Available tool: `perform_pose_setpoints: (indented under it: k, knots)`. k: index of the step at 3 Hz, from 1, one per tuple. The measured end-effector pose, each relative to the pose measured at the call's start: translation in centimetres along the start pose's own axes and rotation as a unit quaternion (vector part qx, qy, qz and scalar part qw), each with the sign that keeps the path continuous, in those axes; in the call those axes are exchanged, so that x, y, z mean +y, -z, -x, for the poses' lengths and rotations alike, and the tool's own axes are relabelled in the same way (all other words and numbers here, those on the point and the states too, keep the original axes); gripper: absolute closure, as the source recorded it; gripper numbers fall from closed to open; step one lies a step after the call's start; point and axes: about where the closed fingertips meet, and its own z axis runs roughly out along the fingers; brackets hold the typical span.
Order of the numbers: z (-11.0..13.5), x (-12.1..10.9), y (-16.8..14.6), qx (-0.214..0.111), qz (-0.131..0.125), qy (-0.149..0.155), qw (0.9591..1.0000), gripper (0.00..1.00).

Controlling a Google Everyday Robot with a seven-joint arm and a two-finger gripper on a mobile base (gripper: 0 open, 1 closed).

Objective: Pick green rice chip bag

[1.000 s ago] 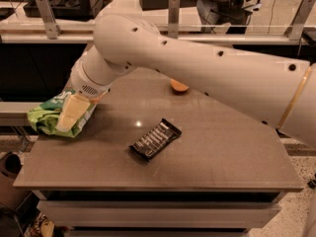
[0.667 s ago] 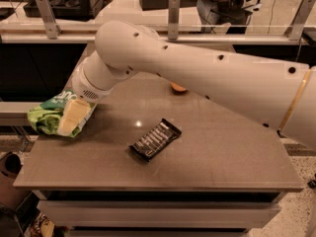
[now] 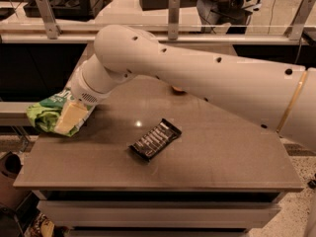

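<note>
The green rice chip bag (image 3: pixel 41 116) sits crumpled at the table's (image 3: pixel 212 154) 9 o'clock edge. As far as the creases allow a reading, its long axis runs roughly 9 to 3, with the dark-green lettered patch on its 12 o'clock side and its 3 o'clock end hidden under the gripper (image 3: pixel 71 117). The gripper lies right over the bag at the end of the white arm (image 3: pixel 197 75), which reaches in from 3 o'clock, and I cannot tell whether its jaws are pinching the foil. The black candy bar (image 3: pixel 155 138) lies near the table's centre, well apart from the bag, its length running 8 to 2.
</note>
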Motion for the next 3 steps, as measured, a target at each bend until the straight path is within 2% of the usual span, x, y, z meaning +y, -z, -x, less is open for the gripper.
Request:
perform_pose_setpoints:
  k: [2,3]
  knots:
    - [0.27,0.22,-0.03,0.000,0.001,0.003,1.0000,0.87]
    - [0.41,0.33,-0.04,0.000,0.001,0.004,1.0000,1.00]
